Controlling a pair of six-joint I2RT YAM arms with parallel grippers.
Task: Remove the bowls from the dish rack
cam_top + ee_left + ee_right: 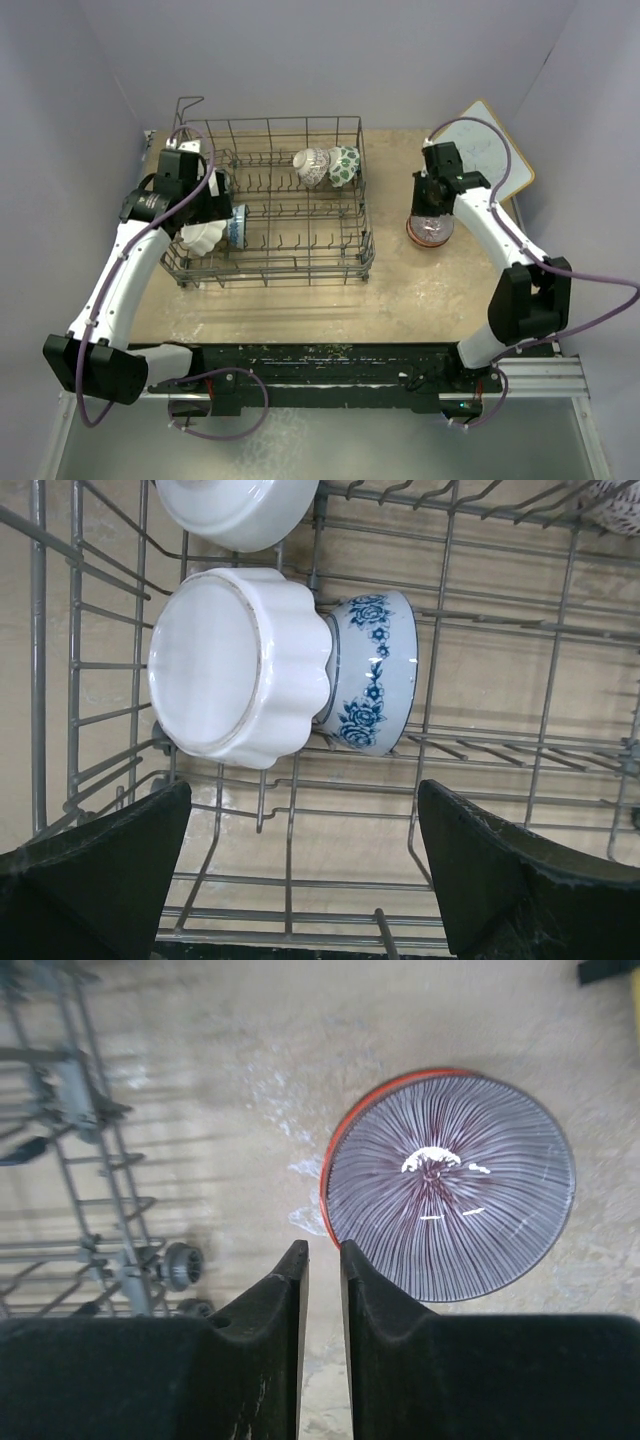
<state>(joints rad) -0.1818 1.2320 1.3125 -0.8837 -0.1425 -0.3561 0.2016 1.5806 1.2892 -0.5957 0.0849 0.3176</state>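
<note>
Left tool (305,790) gapes empty; right tool (322,1250) barely parted.

The tan table (420,300) bears the dish rack (270,268), two stacked bowls (429,230) and a white board (490,150).

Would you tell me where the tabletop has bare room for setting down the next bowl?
The widest free patch is the tan tabletop between the dark wire dish rack and the arm bases. A narrower strip lies between the rack and the grey-purple striped bowl. The rack's left end is crowded: white scalloped bowl, blue floral bowl.
</note>
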